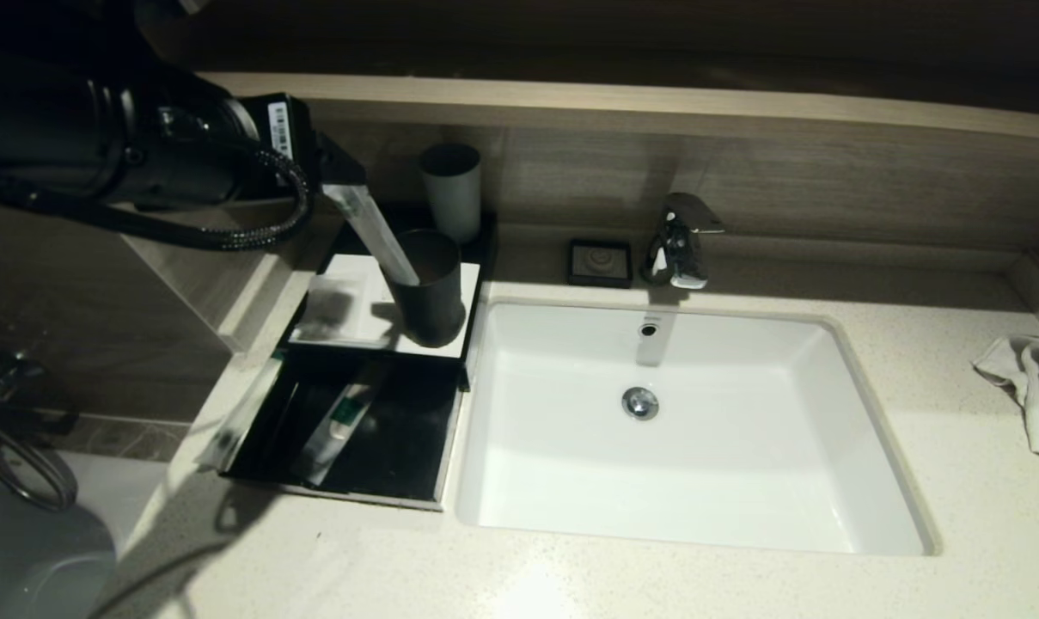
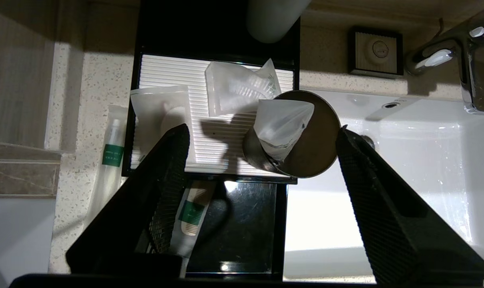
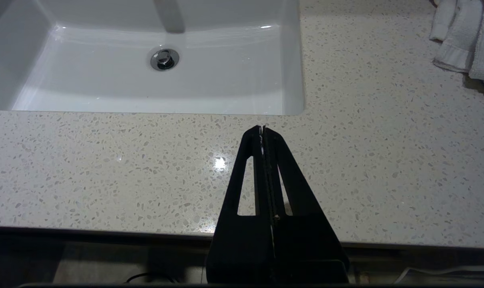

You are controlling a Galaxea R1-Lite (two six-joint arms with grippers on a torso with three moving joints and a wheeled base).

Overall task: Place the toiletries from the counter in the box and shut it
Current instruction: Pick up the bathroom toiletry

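Note:
The black box (image 1: 347, 497) stands left of the sink with its front drawer (image 2: 242, 224) pulled out. A green-labelled packet (image 2: 191, 212) lies in the drawer. Another long green-labelled packet (image 2: 111, 160) lies on the counter (image 1: 571, 585), along the box's left side. On the box's white top rest a squarish packet with a round pad (image 2: 161, 116) and a crumpled packet (image 2: 242, 88). A translucent packet (image 2: 280, 124) stands tilted in the dark cup (image 1: 429, 292). My left gripper (image 2: 262, 129) hovers above that cup, open, its fingers clear of the packet. My right gripper (image 3: 262, 129) is shut, empty, over the counter's front.
A grey cup (image 1: 451, 189) stands at the back of the box. A small black square dish (image 1: 601, 262) and the chrome faucet (image 1: 682, 241) are behind the white sink (image 1: 742, 481). A white towel (image 1: 1035, 387) lies at the far right.

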